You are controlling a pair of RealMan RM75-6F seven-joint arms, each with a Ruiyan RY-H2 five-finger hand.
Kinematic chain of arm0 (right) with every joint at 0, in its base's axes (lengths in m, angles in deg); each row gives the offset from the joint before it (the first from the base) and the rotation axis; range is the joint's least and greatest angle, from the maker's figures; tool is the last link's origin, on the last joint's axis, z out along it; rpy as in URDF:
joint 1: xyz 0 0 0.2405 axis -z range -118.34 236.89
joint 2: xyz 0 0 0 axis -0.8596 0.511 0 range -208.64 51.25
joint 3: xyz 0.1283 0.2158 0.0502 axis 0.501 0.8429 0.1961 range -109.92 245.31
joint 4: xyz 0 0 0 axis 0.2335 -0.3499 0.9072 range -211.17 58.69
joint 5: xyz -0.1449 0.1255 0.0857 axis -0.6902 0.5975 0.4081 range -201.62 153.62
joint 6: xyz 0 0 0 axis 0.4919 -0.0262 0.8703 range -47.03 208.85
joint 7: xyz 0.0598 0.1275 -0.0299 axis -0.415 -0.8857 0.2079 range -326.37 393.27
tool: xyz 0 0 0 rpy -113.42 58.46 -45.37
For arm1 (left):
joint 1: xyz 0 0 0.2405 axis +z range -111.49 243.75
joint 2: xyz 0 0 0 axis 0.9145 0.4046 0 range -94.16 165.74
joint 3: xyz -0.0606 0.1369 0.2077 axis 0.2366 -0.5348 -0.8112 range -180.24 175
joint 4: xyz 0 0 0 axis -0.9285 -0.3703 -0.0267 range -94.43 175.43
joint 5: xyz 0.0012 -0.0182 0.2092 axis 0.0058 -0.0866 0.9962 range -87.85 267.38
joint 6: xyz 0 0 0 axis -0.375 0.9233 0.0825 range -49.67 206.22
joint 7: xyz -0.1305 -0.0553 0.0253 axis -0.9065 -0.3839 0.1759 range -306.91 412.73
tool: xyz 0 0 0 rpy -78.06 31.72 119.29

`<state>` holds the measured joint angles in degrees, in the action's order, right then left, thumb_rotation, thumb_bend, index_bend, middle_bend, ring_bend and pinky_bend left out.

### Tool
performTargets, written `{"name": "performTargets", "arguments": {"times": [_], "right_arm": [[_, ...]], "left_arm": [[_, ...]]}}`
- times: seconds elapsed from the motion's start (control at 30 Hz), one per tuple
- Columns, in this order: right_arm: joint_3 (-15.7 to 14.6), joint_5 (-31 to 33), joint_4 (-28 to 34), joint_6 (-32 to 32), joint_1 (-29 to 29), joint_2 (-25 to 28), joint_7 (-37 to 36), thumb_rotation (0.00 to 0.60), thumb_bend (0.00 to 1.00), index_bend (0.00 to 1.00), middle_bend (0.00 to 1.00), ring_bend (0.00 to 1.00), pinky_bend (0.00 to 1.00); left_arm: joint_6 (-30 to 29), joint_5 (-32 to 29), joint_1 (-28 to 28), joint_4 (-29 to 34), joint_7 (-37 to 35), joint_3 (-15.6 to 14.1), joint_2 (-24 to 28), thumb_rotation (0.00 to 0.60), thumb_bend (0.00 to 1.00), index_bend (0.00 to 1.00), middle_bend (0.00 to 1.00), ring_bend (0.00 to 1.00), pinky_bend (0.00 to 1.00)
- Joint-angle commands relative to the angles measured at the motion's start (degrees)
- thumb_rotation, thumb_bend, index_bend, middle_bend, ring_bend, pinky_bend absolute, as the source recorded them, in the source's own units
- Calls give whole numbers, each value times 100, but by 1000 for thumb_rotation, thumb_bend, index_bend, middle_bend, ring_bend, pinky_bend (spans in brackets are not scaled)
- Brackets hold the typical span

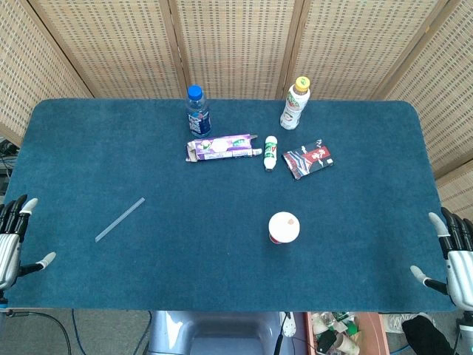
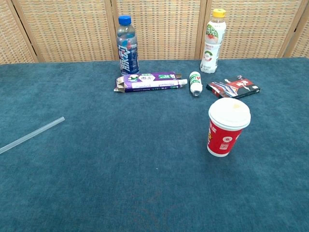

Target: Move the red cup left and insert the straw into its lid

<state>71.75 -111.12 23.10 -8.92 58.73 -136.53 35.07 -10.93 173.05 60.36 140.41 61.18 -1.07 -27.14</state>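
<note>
**Both hands parked at the table corners, cup and straw untouched**

I see the blue-carpeted table [image 1: 111, 155] filling both views, with a woven screen [image 1: 236, 44] standing behind it. My left hand [image 1: 11, 240] rests at the near left edge, fingers spread apart and holding nothing. My right hand [image 1: 454, 255] sits at the near right edge, also with fingers apart and nothing in them. Neither hand shows in the chest view.

Along the far side stands a blue-capped bottle [image 2: 127, 44] and, to its right, a yellow-capped bottle [image 2: 213, 41], both upright. In front of them lies a long purple box [image 2: 147, 81] on its side, with a small white bottle [image 2: 195, 83] lying just beside its right end. A dark red-and-white packet [image 2: 233, 87] lies flat to the right of that.

The red cup [image 2: 227, 128] stands upright right of centre, nearer to me than the packet, its white lid [image 1: 284, 225] on. The clear straw [image 1: 120, 219] lies flat and diagonal on the left part of the table, well apart from the cup and nearer my left hand.
</note>
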Motion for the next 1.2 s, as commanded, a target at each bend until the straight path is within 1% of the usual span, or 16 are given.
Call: {"name": "performTargets", "arguments": {"times": [0.03, 0.2, 0.33, 0.43, 0.47, 0.5, 0.57, 0.7, 0.83, 0.93, 0.97, 1.1, 1.2], "right_arm": [[-5, -15, 32, -9, 6, -2, 20, 600, 0, 0, 0, 0, 0], [-21, -122, 10, -47, 1, -31, 1, 600, 0, 0, 0, 0, 0], [-81, -294, -14, 108, -103, -55, -163, 600, 0, 0, 0, 0, 0], [-164, -625, -126, 530, -412, -92, -337, 600, 0, 0, 0, 0, 0], [-182, -702, -135, 681, -520, -78, -439, 600, 0, 0, 0, 0, 0], [-204, -843, -116, 959, -731, -53, -670, 600, 0, 0, 0, 0, 0], [-200, -1008, -115, 1374, -1069, 2, -989, 600, 0, 0, 0, 0, 0], [-114, -1227, -129, 2190, -1765, -2, -1295, 600, 0, 0, 0, 0, 0], [34, -1164, -96, 2985, -2406, -57, -1455, 600, 0, 0, 0, 0, 0], [168, -969, -72, 3465, -2768, -139, -1399, 600, 0, 0, 0, 0, 0], [190, -935, -67, 3530, -2818, -154, -1385, 600, 0, 0, 0, 0, 0], [388, -455, -92, 4168, -3245, -315, -1142, 600, 0, 0, 0, 0, 0], [469, -122, -89, 4496, -3451, -421, -972, 600, 0, 0, 0, 0, 0]], "left_arm": [[-108, 165, 58, -112, -104, -16, -50, 600, 57, 0, 0, 0, 0], [-105, 250, 76, -192, -212, -29, -57, 600, 57, 0, 0, 0, 0], [-27, 218, 61, -215, -305, -9, -34, 600, 56, 0, 0, 0, 0], [20, 152, 42, -256, -359, 44, -22, 600, 56, 0, 0, 0, 0], [40, 134, 33, -268, -365, 57, -21, 600, 56, 0, 0, 0, 0], [73, 103, 21, -286, -369, 73, -22, 600, 56, 0, 0, 0, 0], [126, 42, 7, -298, -363, 100, -27, 600, 56, 0, 0, 0, 0], [168, -39, -13, -325, -267, 151, -58, 600, 57, 0, 0, 0, 0], [239, -146, -35, -328, -191, 198, -97, 600, 56, 0, 0, 0, 0], [309, -238, -60, -346, -148, 235, -121, 600, 56, 0, 0, 0, 0], [322, -253, -64, -349, -144, 240, -124, 600, 56, 0, 0, 0, 0], [395, -385, -99, -378, -55, 304, -164, 600, 56, 0, 0, 0, 0], [409, -442, -108, -386, -17, 338, -189, 600, 57, 0, 0, 0, 0]]}}
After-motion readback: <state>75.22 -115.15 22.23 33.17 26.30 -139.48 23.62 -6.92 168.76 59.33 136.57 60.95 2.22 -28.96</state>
